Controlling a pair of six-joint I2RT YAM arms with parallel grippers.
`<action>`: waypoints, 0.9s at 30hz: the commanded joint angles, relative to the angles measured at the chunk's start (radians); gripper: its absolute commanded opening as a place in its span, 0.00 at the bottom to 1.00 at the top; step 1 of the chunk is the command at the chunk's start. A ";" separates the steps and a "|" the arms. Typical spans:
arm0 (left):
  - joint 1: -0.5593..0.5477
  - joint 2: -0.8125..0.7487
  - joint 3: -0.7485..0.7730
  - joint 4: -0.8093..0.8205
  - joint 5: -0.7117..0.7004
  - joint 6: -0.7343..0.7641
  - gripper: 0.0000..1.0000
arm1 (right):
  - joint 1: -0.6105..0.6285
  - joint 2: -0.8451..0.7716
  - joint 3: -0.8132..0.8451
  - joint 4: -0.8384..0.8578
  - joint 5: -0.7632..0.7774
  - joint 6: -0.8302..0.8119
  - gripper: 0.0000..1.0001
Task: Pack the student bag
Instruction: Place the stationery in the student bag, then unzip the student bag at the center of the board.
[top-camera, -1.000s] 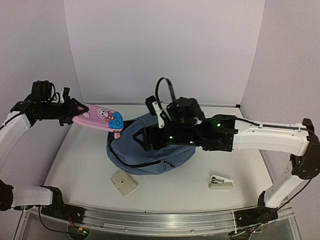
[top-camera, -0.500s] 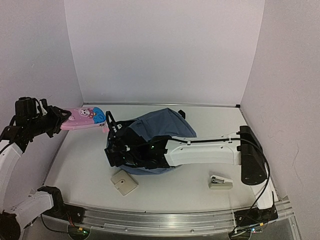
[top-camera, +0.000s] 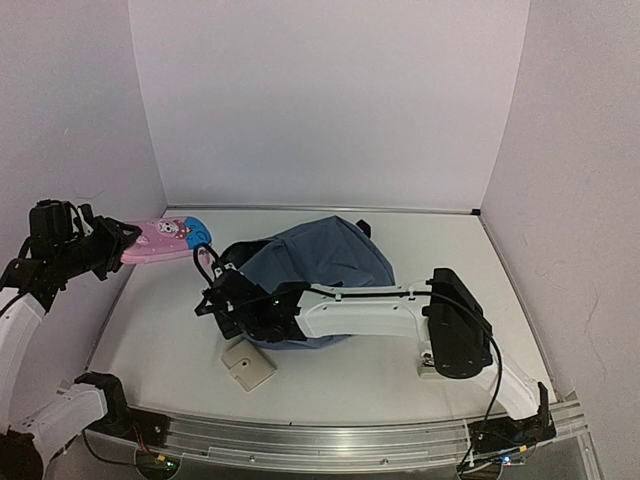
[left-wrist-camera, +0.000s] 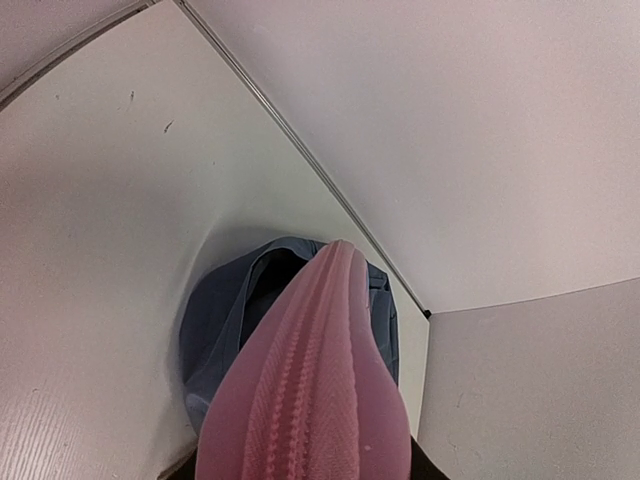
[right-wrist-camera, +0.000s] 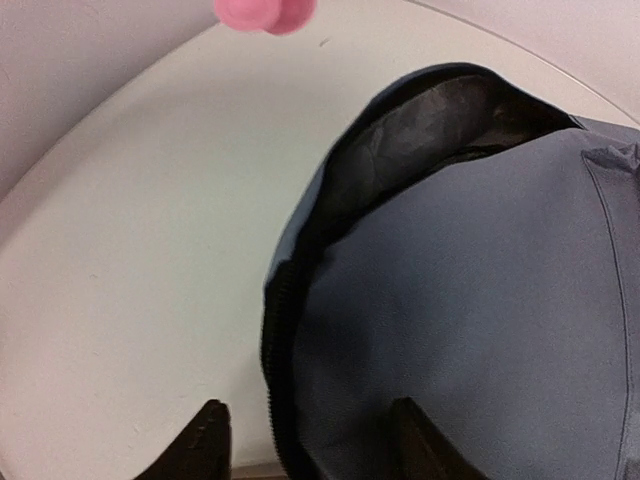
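Observation:
The student bag (top-camera: 325, 262), slate-blue with black zip trim, lies at the table's middle with its open mouth (right-wrist-camera: 440, 120) facing left. My right gripper (top-camera: 212, 298) reaches across it to the left rim. In the right wrist view the right gripper (right-wrist-camera: 312, 445) stands open, its fingers (right-wrist-camera: 210, 445) either side of the black zip edge (right-wrist-camera: 280, 330). My left gripper (top-camera: 118, 243) is shut on a pink pencil case (top-camera: 165, 238) with a cartoon print, held in the air left of the bag. The pencil case (left-wrist-camera: 310, 390) hides the left fingers in the left wrist view.
A beige square object (top-camera: 247, 365) lies on the table in front of the bag. The right arm's links (top-camera: 455, 330) cover the table's right front. Walls close the left, back and right sides. The pencil case's pink tip (right-wrist-camera: 265, 12) shows above the bag's mouth.
The right arm swung down and left across the bag to its left rim, and its jaws narrowed. The left arm drew back left with the pencil case, then held still.

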 joint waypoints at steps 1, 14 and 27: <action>0.005 -0.021 0.001 0.050 0.005 -0.018 0.00 | -0.039 -0.015 0.014 -0.032 0.028 0.022 0.34; 0.004 -0.020 0.008 0.033 0.014 -0.010 0.00 | -0.107 -0.219 -0.111 0.024 -0.062 0.104 0.00; 0.004 -0.011 -0.062 0.097 0.104 -0.057 0.00 | -0.231 -0.533 -0.478 0.310 -0.232 0.275 0.00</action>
